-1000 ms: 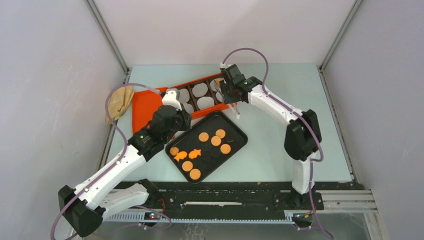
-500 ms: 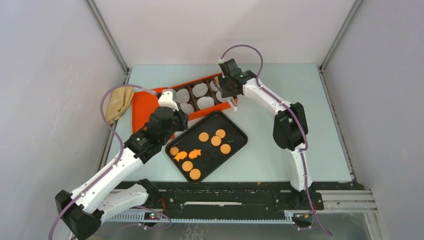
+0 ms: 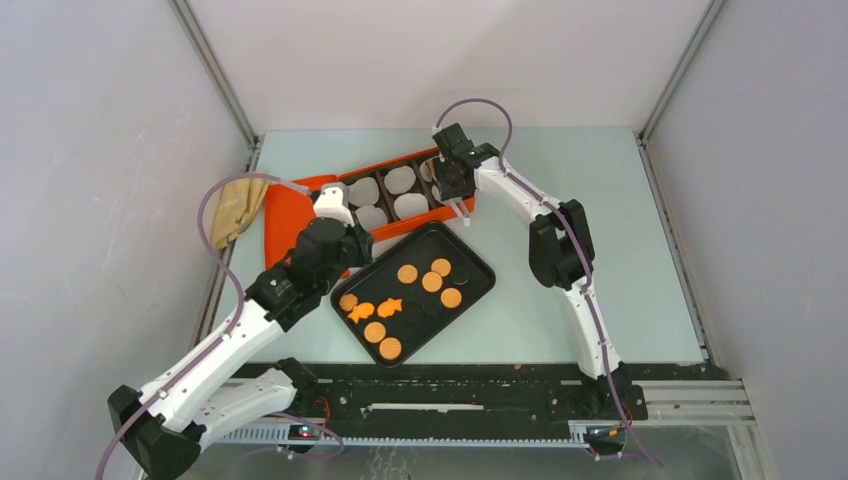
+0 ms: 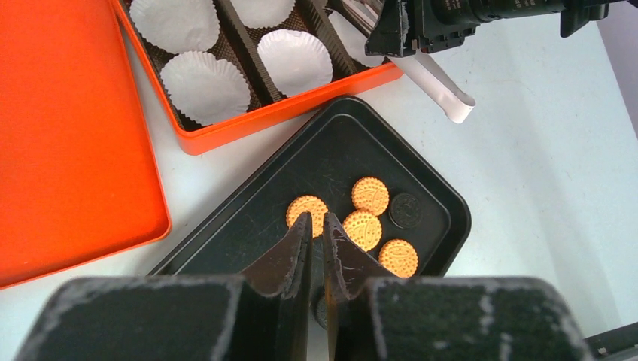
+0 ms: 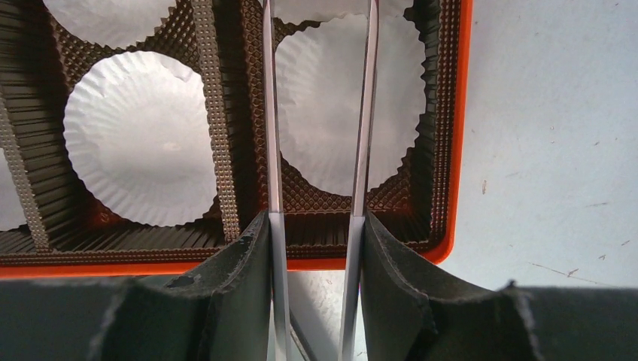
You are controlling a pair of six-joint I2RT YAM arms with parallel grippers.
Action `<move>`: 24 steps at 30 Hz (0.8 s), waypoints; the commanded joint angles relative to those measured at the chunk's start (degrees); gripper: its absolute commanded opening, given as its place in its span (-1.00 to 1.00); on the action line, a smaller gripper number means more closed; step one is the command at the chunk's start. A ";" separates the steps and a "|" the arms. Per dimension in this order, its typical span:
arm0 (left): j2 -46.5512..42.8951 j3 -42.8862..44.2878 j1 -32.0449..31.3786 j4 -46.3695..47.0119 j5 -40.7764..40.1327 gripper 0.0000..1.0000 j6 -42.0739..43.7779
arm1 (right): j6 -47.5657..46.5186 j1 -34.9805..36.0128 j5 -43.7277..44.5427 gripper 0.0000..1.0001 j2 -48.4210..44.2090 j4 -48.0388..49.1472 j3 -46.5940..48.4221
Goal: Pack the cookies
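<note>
Several round orange cookies [image 3: 432, 282] [image 4: 370, 195], two fish-shaped ones [image 3: 361, 312] and a few dark ones [image 4: 406, 209] lie on a black tray [image 3: 470, 292] [image 4: 331, 158]. My left gripper [image 3: 358, 250] [image 4: 316, 218] hovers shut over the tray's left part, nothing clearly held. Behind the tray stands an orange box [image 3: 400, 228] [image 4: 286, 113] [image 5: 457, 113] with white paper liners [image 5: 139, 135] in its compartments. My right gripper [image 3: 456, 190] [image 5: 314, 226] is shut on metal tongs [image 5: 268, 113] [image 4: 440, 86], whose blades reach over the box's rightmost liner. A cookie shows partly at the box's back right compartment, by the tongs.
The orange lid [image 3: 290, 215] [image 4: 68, 135] lies flat left of the box. A tan cloth [image 3: 238, 200] sits at the table's left edge. Grey walls close in both sides and the back.
The right arm has folded in, carrying the tongs a little left over the box's right end. The left arm has drawn back slightly toward the left.
</note>
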 commanded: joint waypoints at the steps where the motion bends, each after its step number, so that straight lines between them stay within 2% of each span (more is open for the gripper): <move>1: -2.53 -1.57 0.25 -0.61 -2.71 -0.71 -0.01 | -0.78 -0.26 0.74 -0.37 -1.22 1.33 3.10; 3: -2.75 -1.48 0.25 -0.99 -3.08 -0.70 -0.02 | -0.61 -0.26 0.79 -0.14 -1.54 2.40 2.43; 7: -3.24 -1.41 0.21 -1.64 -2.98 -0.69 -0.23 | -0.40 -0.25 0.86 0.09 -2.63 4.09 0.93; 15: -4.00 -1.69 0.22 -1.15 -1.68 -0.60 -0.38 | -0.03 -0.39 1.73 0.12 -11.12 10.78 -8.16; 18: -4.15 -1.68 0.21 -0.75 -0.77 -0.60 -0.38 | 0.27 -0.24 3.10 0.12 -14.33 9.89 -10.06; 24: -4.65 -2.68 0.21 1.60 0.90 -0.58 -0.47 | 1.05 1.94 2.75 0.12 -27.57 15.25 -23.77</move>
